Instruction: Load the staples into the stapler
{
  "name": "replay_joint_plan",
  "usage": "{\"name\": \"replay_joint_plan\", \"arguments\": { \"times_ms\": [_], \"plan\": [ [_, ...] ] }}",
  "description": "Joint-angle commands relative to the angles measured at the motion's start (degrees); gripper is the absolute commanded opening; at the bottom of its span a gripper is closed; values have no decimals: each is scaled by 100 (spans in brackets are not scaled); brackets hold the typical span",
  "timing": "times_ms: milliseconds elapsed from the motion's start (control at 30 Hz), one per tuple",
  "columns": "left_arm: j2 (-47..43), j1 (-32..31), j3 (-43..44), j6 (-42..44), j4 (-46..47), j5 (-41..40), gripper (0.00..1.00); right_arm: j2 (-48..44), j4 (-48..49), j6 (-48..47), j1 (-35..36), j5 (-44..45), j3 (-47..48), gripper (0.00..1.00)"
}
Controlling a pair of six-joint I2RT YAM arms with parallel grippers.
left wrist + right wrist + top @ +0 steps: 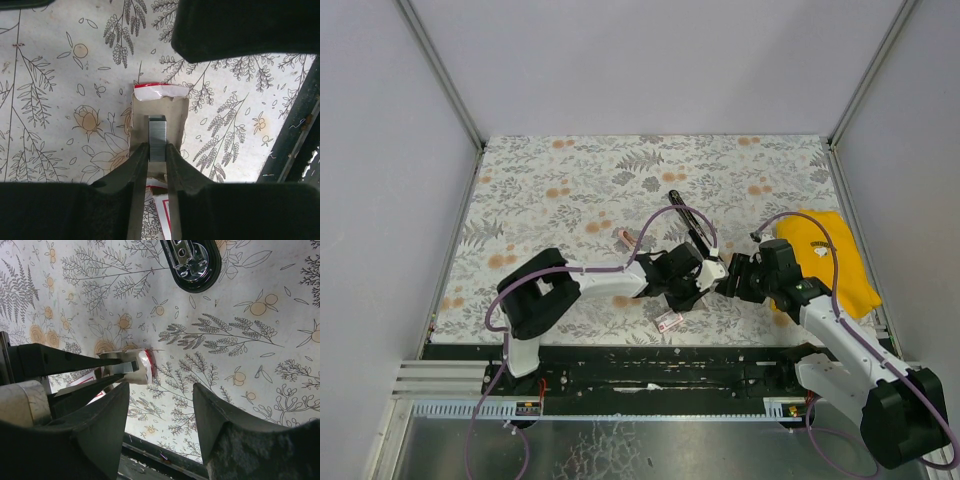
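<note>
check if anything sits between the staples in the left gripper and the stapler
Nothing visible does. The left gripper holds the staples over their box, and in the right wrist view only bare table lies between them and the stapler.

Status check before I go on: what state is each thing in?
stapler: open, metal inside showing, on the table.
left gripper: shut on the staple strip.
staple strip: pinched, over its cardboard tray.
right gripper: open, empty.
yellow cloth: rumpled, lying untouched.
</note>
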Motion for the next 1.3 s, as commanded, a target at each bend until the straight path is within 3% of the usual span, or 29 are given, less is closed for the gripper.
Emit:
{"name": "replay_joint_plan", "arguments": {
  "times_ms": [0, 267, 667, 1267],
  "plan": [
    [-195, -62, -121, 168, 271, -202, 16, -143, 67, 61, -32, -140, 5, 61],
    [-496, -66, -200, 1, 484, 57, 9, -22, 138, -35, -37, -523, 68, 61],
    [-574, -67, -89, -22, 367, 360, 8, 595, 470, -122, -33, -1390, -1, 64],
    [-275, -61, 4, 103, 150, 130, 26, 456, 515, 3, -28, -1212, -119, 65]
  ]
}}
